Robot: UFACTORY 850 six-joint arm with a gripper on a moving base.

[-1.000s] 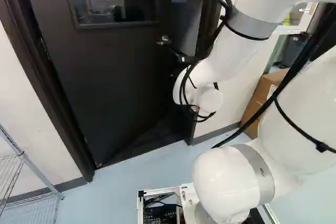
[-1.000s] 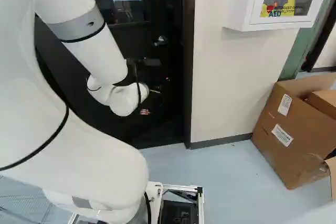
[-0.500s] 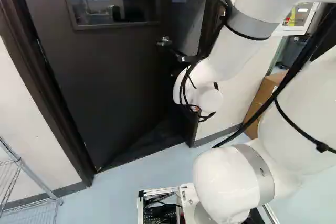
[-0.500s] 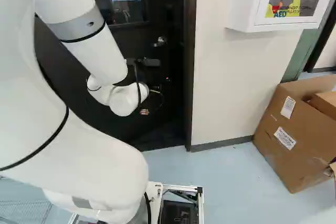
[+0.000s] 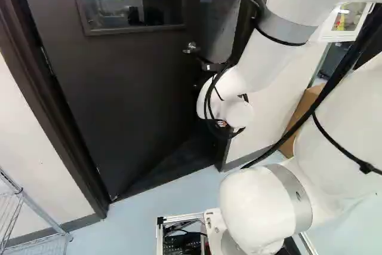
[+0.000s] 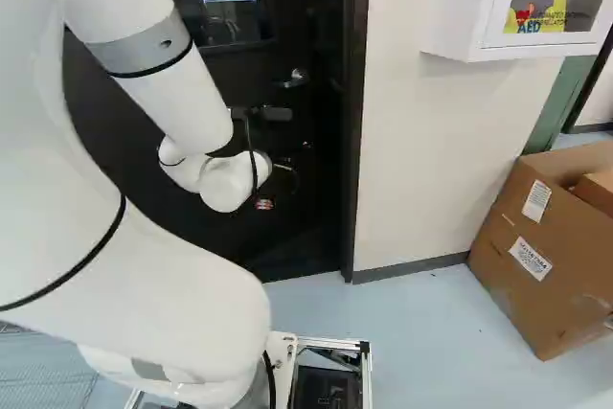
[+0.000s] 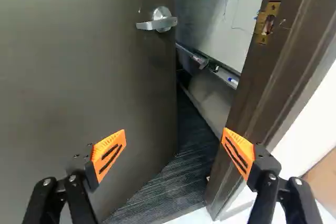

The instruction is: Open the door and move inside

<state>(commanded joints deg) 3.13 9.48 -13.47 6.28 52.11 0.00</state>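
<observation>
The dark door stands ajar, swung away from me into the room beyond, its window in the upper part. In the left base view my gripper is in front of the door's free edge, just below the lever handle. The wrist view shows the gripper open, nothing between its orange-padded fingers. Ahead of it lies the gap between the door's edge and the dark door frame. The silver handle is farther ahead, on the door's face, apart from the fingers.
Past the gap are a whiteboard and dark carpet. Right of the frame come a white wall, a wall cabinet and a cardboard box. A wire rack stands at the left of the left base view.
The base has moved slightly: door, frame, cabinet and box have shifted rightward in the base views. The arm holds its pose over its lowest joint.
</observation>
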